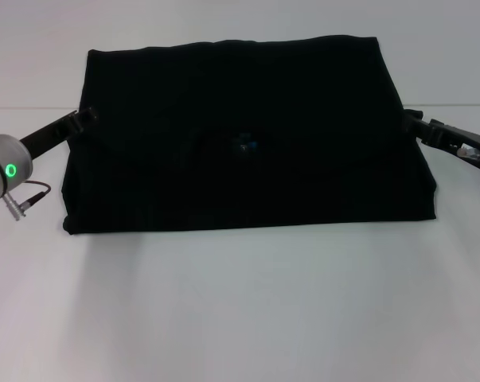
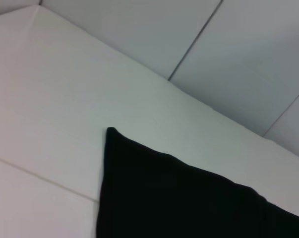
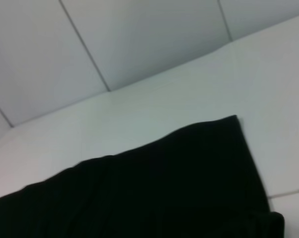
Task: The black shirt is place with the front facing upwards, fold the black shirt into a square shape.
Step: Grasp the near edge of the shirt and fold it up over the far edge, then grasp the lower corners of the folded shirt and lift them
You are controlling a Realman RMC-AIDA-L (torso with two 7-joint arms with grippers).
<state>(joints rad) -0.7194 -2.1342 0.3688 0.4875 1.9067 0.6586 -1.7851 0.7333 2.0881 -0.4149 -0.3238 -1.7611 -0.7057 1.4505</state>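
Head view shows the shirt (image 1: pixel 247 135) lying flat on the white table (image 1: pixel 240 310), already folded into a wide rectangle with a small blue label (image 1: pixel 247 146) near its middle. The left gripper (image 1: pixel 87 118) sits at the shirt's left edge and the right gripper (image 1: pixel 415 121) at its right edge; whether either pinches cloth cannot be told. Sleeves and length seem tucked in, so the job looks well along. Folding the width over to make a square probably remains.

No text can be read on the black shirt (image 1: pixel 247 135).
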